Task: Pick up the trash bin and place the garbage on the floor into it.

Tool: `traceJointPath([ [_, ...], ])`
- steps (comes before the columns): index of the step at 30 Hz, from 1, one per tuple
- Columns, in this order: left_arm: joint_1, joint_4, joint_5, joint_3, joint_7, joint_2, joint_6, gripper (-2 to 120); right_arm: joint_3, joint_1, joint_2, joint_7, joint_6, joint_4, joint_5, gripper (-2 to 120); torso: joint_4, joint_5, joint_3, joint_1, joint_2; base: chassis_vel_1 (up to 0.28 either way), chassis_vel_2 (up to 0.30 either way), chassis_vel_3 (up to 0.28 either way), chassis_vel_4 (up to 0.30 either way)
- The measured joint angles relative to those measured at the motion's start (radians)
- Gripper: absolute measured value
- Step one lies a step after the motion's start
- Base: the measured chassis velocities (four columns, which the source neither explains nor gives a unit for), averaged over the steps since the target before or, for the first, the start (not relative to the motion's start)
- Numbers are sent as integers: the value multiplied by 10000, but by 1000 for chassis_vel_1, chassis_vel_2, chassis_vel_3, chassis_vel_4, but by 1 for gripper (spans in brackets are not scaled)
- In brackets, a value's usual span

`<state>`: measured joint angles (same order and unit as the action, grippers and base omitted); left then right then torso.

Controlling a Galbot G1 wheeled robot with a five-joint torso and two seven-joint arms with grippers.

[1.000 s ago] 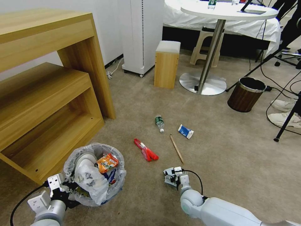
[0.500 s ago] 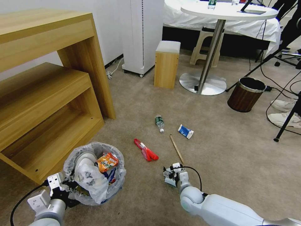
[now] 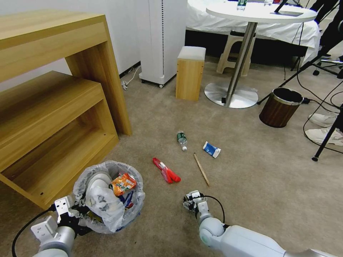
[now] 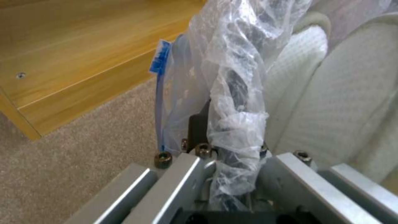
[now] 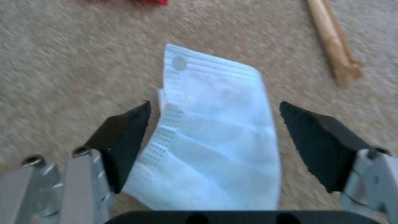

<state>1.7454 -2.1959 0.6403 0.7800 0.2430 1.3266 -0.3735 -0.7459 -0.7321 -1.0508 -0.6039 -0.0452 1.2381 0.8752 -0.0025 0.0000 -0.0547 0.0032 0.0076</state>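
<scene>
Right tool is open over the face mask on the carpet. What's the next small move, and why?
Probably lower the right tool slightly and close. Its open fingers straddle the pale face mask, which lies flat on the floor. The left tool holds the trash bin nearby.

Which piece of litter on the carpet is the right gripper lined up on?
The pale pleated face mask lying flat between the open fingers of the right gripper. The wooden stick, red wrapper, bottle and white-blue bag lie farther out.

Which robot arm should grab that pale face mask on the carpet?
Probably the right. The right gripper hangs open over the pale face mask, one finger on each side. The left gripper is busy, shut on the trash bin rim.
</scene>
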Motion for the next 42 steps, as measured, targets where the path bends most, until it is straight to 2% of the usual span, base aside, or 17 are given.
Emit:
traceJointPath([
  [2,-43,47,0,-24,2,10,0,0,35,-69,72,-26,-19,38,-72,74,-1,0,0,0,0,0,0,0,0],
  [5,-118,130,-11,-110,6,67,0,0,134,-247,228,-74,-97,82,-219,61,-1,0,0,0,0,0,0,0,0],
  [6,-118,130,-11,-110,6,67,0,0,134,-247,228,-74,-97,82,-219,61,-1,0,0,0,0,0,0,0,0],
  [9,-135,133,-16,-127,6,87,2,0,194,-335,409,-19,-273,56,-441,43,0,1,0,0,0,0,0,0,0],
  [11,-134,133,-17,-130,6,93,6,0,218,-354,437,0,-308,55,-494,40,0,1,0,0,0,0,0,0,0],
  [13,-123,138,-18,-140,6,107,30,0,316,-449,551,137,-534,100,-733,29,0,1,0,-1,0,0,0,0,0],
  [14,-123,138,-18,-140,6,107,30,0,316,-449,551,137,-534,100,-733,29,0,1,0,-1,0,0,0,0,0],
  [20,-126,144,-21,-125,6,97,41,0,576,-523,960,644,-1203,645,-1416,4,0,2,0,0,0,0,0,0,0],
  [22,-124,142,-21,-112,6,92,41,0,666,-511,1090,787,-1322,872,-1610,0,0,0,0,0,0,0,0,0,0],
  [25,-113,136,-20,-85,6,85,41,0,820,-407,1316,963,-1538,1328,-1911,0,-1,2,0,0,0,0,0,0,0],
  [27,-77,134,-22,-17,7,75,41,0,944,87,1725,1248,-1879,2300,-2131,0,-1,0,0,0,0,0,0,0,0],
  [29,-73,134,-24,-2,9,70,41,0,952,274,1830,1383,-1963,2590,-2112,0,0,2,0,0,0,0,0,0,0],
  [31,-75,134,-41,3,11,41,9,0,959,968,2167,1869,-2269,3585,-2022,0,3,-2,0,0,0,0,0,0,0],
  [33,-75,133,-44,-6,13,34,-10,0,947,1144,2249,2023,-2329,3829,-1978,0,3,-2,0,0,0,0,0,0,0],
  [35,-70,101,-58,-45,16,22,-49,0,723,2018,2476,2730,-2554,4864,-1660,0,0,-2,0,0,0,0,0,0,0],
  [38,-56,58,-77,-76,16,18,-76,0,421,2716,2448,3397,-2761,5356,-1273,0,0,-3,0,0,0,0,0,0,0],
  [42,-6,-91,-93,-96,21,20,-110,0,-540,4205,1929,4283,-3112,5459,-549,0,2,-2,0,0,0,0,0,0,0],
])
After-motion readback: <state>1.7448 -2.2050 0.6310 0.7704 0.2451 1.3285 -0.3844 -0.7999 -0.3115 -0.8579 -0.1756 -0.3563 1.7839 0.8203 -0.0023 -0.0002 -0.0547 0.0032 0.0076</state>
